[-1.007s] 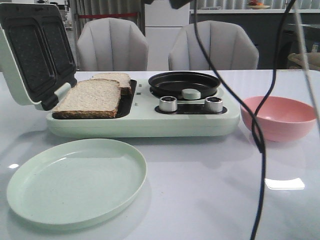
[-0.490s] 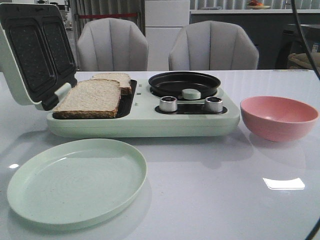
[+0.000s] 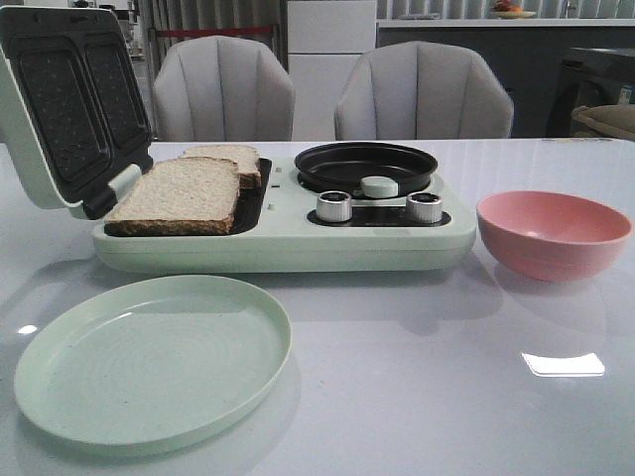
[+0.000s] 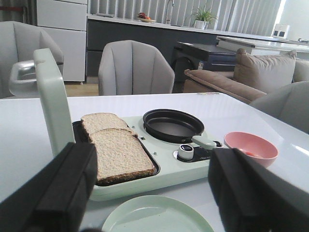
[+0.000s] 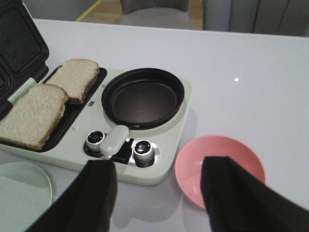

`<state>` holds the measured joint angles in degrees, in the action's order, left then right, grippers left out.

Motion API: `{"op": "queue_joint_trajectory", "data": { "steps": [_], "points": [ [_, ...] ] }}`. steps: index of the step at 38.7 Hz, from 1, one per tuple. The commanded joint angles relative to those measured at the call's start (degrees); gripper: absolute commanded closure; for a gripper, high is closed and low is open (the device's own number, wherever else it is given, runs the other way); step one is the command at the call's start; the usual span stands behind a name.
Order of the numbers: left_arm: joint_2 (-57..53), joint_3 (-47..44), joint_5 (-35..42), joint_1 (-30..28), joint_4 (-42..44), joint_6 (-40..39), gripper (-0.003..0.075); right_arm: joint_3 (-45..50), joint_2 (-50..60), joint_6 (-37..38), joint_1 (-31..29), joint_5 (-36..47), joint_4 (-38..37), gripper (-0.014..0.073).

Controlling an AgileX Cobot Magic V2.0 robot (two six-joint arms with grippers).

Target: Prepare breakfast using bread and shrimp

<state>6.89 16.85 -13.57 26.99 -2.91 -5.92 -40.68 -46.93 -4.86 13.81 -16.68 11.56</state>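
Two slices of bread lie in the open sandwich maker's left tray, one in front [image 3: 179,193] and one behind [image 3: 230,159]. In the left wrist view they show as a near slice [image 4: 120,154] and a far slice [image 4: 101,122]. My left gripper [image 4: 149,203] is open and empty, held back over the green plate [image 4: 154,217]. My right gripper [image 5: 157,203] is open and empty above the table, between the maker's knobs and the pink bowl [image 5: 217,164]. A small orange-red bit [image 4: 248,153] shows inside the bowl; I cannot tell if it is shrimp. Neither gripper appears in the front view.
The pale green sandwich maker [image 3: 288,238] has its lid [image 3: 64,104] raised at the left, a black round pan [image 3: 365,165] and two metal knobs [image 3: 334,206]. A green plate [image 3: 149,357] lies front left, the pink bowl [image 3: 551,233] at the right. Two chairs stand behind the table.
The black cables and arm parts that hung across the right side of the front view have moved out of it. Bread, plate and bowl have not moved.
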Motion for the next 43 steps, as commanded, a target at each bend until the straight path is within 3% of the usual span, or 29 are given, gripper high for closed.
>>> {"op": "queue_joint_trajectory", "data": {
  "steps": [1,21,31,43],
  "points": [
    [0.59,1.53,4.71,0.42,-0.39,-0.56,0.0177,3.76,6.53,0.03,-0.30,8.20,0.60,0.0106],
    [0.59,1.53,4.71,0.42,-0.39,-0.56,0.0177,24.41,42.36,-0.49,-0.30,10.18,1.58,0.0106],
    [0.59,1.53,4.71,0.42,-0.39,-0.56,0.0177,30.98,44.10,-0.49,-0.30,10.19,1.53,0.0106],
    [0.59,1.53,4.71,0.42,-0.39,-0.56,0.0177,31.45,44.10,-0.49,-0.30,11.48,1.53,0.0106]
  ]
}}
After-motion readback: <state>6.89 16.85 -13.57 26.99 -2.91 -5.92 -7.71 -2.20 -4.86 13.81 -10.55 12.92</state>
